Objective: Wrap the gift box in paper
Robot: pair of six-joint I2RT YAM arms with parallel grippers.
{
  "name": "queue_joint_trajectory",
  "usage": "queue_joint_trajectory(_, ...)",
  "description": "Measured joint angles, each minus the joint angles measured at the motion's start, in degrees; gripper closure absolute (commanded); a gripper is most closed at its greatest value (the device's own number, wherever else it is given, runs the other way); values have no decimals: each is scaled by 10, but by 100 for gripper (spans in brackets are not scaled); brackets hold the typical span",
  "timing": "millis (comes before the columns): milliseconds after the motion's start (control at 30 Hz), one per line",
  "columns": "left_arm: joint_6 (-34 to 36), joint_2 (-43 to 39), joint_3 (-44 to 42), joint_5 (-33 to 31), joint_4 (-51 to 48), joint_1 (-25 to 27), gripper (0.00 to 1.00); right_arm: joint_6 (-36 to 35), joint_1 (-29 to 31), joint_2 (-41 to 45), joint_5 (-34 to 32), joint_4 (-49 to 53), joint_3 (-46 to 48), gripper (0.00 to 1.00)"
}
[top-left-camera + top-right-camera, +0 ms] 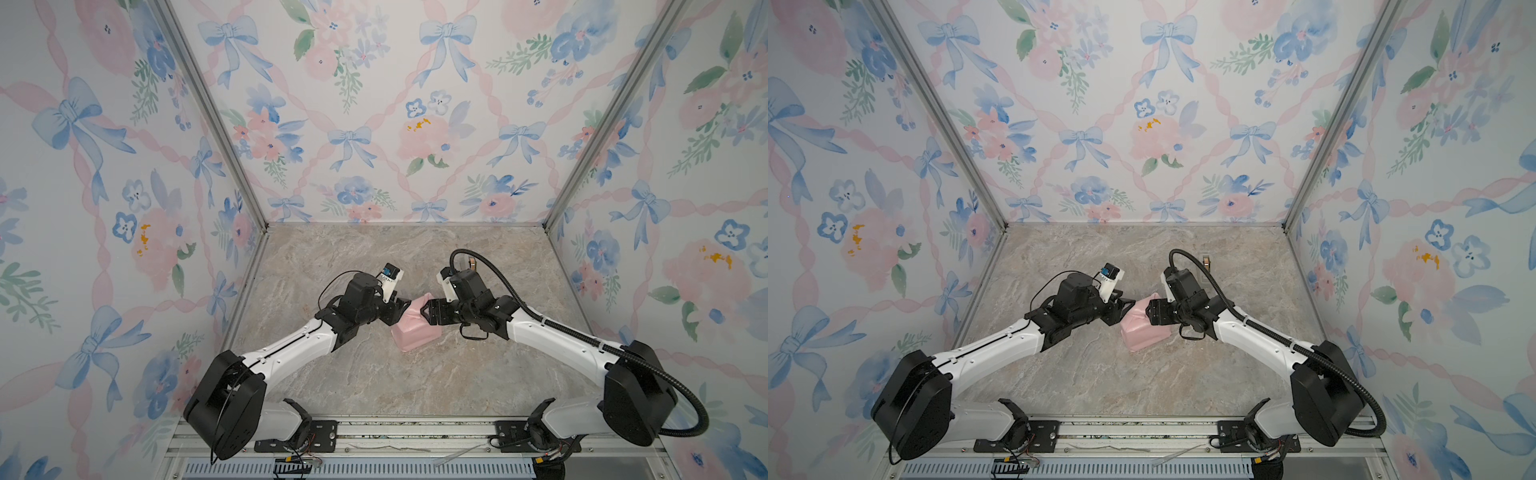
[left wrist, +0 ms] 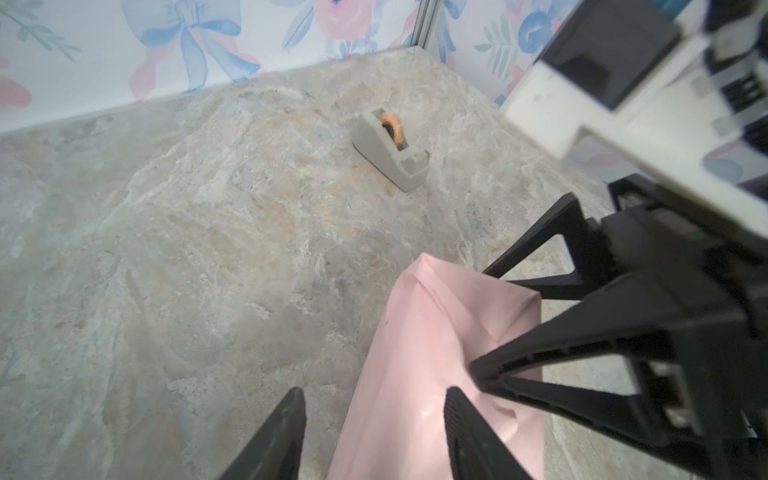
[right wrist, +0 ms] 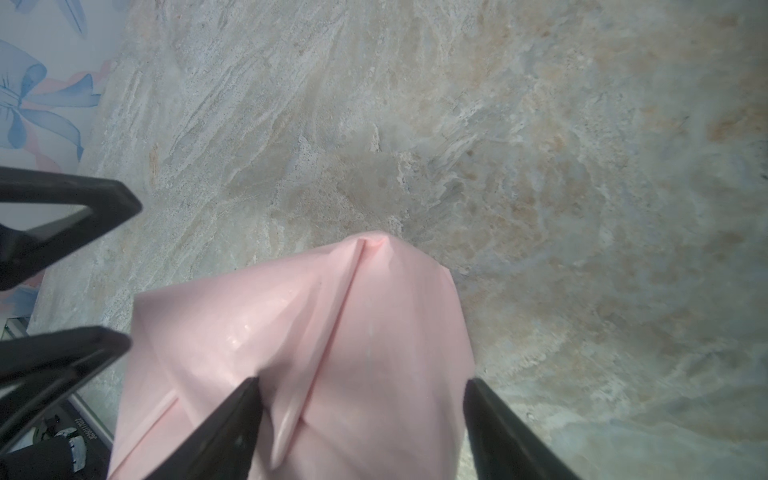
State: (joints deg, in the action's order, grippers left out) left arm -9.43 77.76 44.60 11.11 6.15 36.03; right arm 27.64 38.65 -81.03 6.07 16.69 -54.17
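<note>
Floral-papered walls (image 1: 374, 104) surround a marble desk (image 1: 374, 266). At its centre, pink paper (image 1: 415, 332) hides the gift box. Right fingers (image 3: 237, 424) straddle the folded top, likely steadying it; whether they squeeze, we cannot tell. Left fingers (image 2: 278, 440) hang released beside it.

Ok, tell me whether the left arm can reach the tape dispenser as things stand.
Probably yes. In the left wrist view bare table runs from the left gripper to the tape dispenser; the right arm's wrist crowds that path.
</note>
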Motion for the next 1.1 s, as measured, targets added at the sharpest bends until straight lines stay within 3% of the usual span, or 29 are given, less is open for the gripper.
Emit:
queue_joint_trajectory(267,28,24,1,-13,-3,3,45,-7,-26,18,62,21,-3,19)
queue_joint_trajectory(467,48,19,1,-24,-5,10,45,-31,-56,11,107,44,-61,21)
queue_joint_trajectory(633,56,13,1,-35,-12,15,45,-51,-56,-33,106,59,-95,27)
queue_joint_trajectory(800,57,2,1,-43,-29,19,44,-62,-56,-62,87,101,-91,41)
queue_joint_trajectory(933,14,-26,-1,-64,-40,22,43,-55,-56,-50,86,95,-81,48)
queue_joint_trajectory(1100,-106,-104,-38,-92,-28,22,38,-24,-54,-10,80,80,-40,49)
